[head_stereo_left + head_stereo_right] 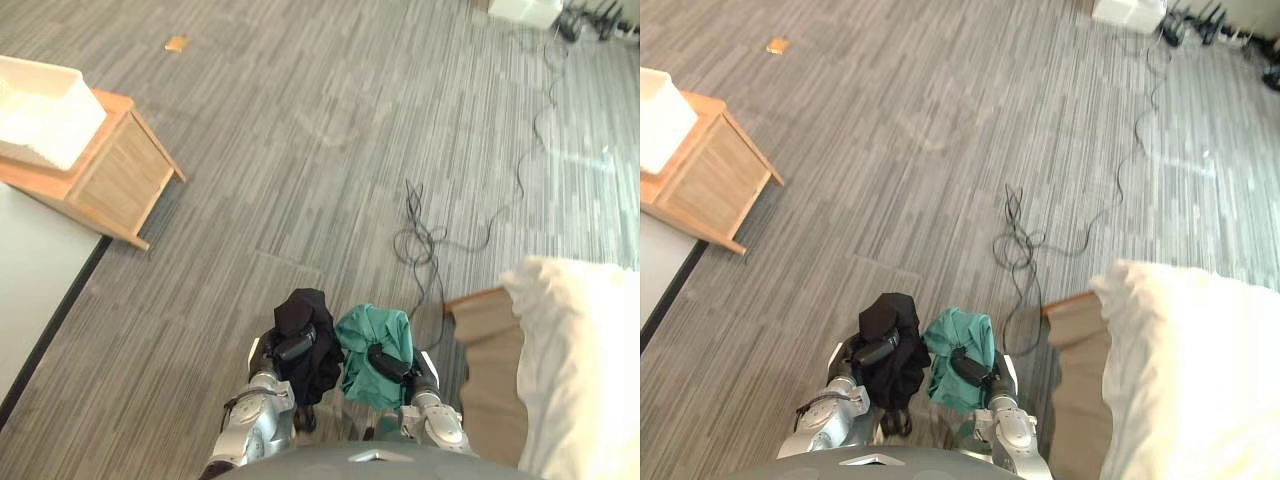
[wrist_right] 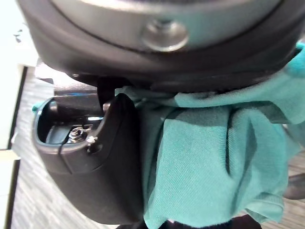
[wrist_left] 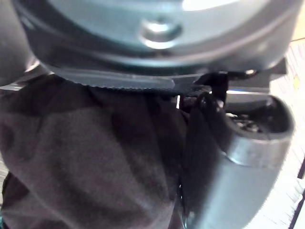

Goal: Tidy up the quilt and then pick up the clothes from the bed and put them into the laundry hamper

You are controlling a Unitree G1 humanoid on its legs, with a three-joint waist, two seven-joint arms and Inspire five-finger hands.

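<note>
The left hand (image 1: 293,347) is closed around a black garment (image 1: 303,310), with the cloth bunched over its fingers. The right hand (image 1: 385,362) grips a green garment (image 1: 375,330) in the same way. Both bundles are held over the floor beside the bed (image 1: 492,370), and the green one is nearer to it.

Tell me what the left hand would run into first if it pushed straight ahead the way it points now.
Nothing visible: the left hand, curled on the bunched black garment, points ahead over grey striped carpet. The low wooden cabinet sits off to its left. Height is unclear.
</note>
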